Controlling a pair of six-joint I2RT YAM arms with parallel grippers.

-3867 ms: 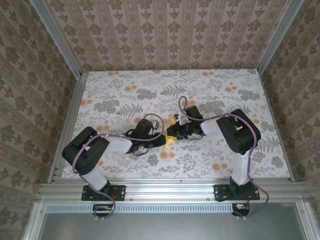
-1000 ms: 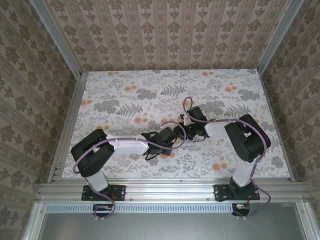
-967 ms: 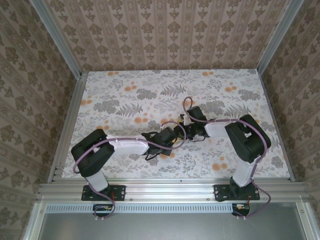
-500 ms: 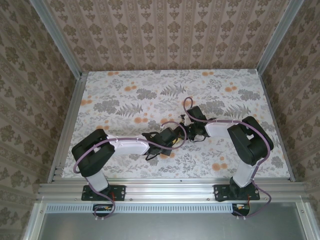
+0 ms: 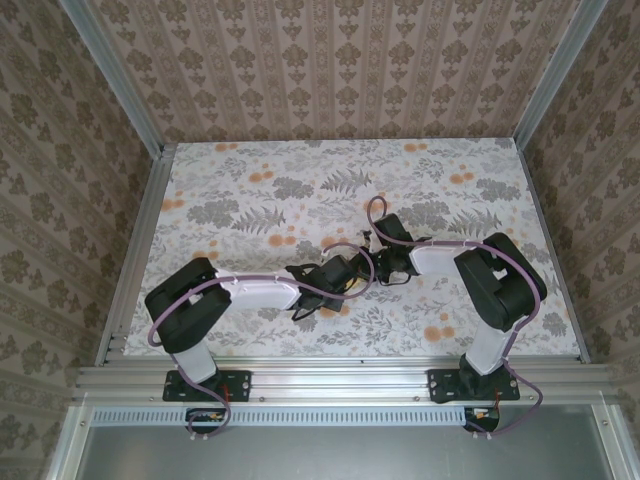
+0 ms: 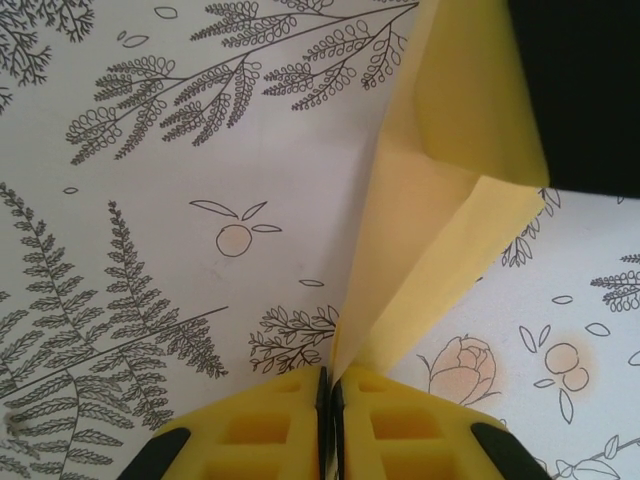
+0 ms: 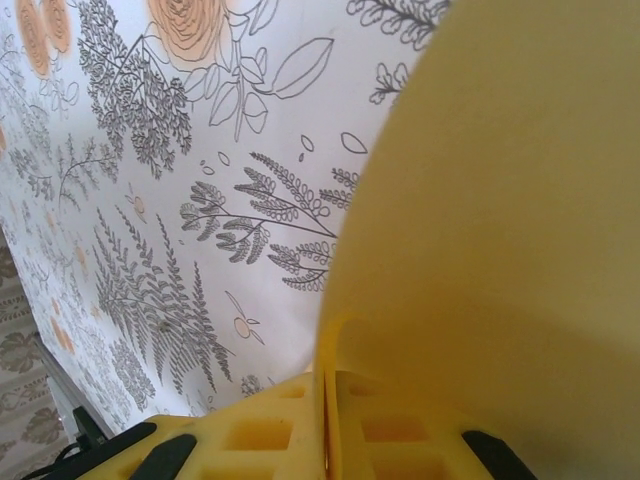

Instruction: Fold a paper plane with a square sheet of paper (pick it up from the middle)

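My left end effector (image 6: pixel 328 385) has turned over the worktop (image 6: pixel 180 260); it and my right end effector (image 7: pixel 325 400) each pinch the folded sheet of paper (image 6: pixel 440 240), jaws closed.

Robot test cell, aluminium frame (image 5: pixel 330 378), wallpapered walls (image 5: pixel 330 70)

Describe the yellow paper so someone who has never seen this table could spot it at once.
Start at the flower-printed table and look to its middle, where the two arms meet. There the left gripper and the right gripper are each shut on the yellow paper, a folded, creased sheet. It is plain bright yellow, unlike the small round orange flower prints around it.
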